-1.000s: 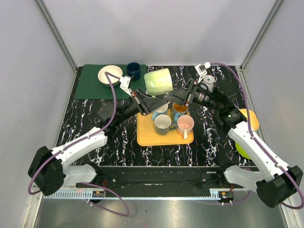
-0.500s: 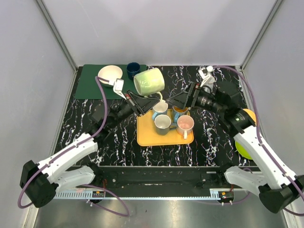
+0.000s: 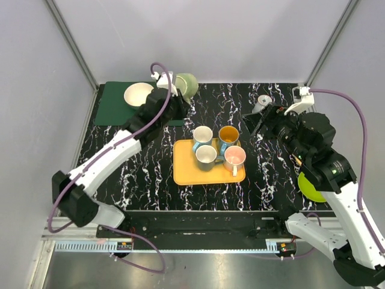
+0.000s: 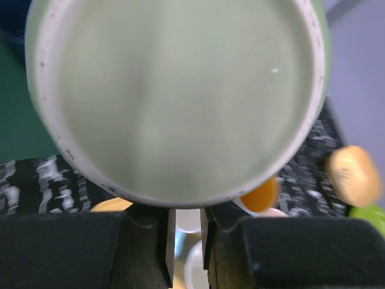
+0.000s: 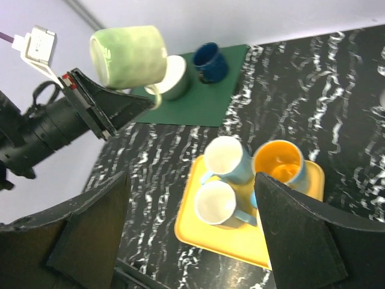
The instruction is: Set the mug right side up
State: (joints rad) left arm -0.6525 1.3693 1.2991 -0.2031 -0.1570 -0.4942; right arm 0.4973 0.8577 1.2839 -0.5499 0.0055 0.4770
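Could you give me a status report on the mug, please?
Left gripper shut on pale green ceramic mug, aloft, tilted. Right gripper open, empty. White bowl, dark blue cup nearby.

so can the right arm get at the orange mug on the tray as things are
Probably yes: the right tool is open and empty, the orange mug stands at the back right corner of the yellow tray, the side nearest it, and nothing stands between them.

Nothing readable is showing up anywhere. The little stickers (image 3: 123,245) on the front rail (image 3: 180,246) are looking way too small to make out, and the green mug (image 5: 128,55) isn't showing any print on the sides facing the cameras.
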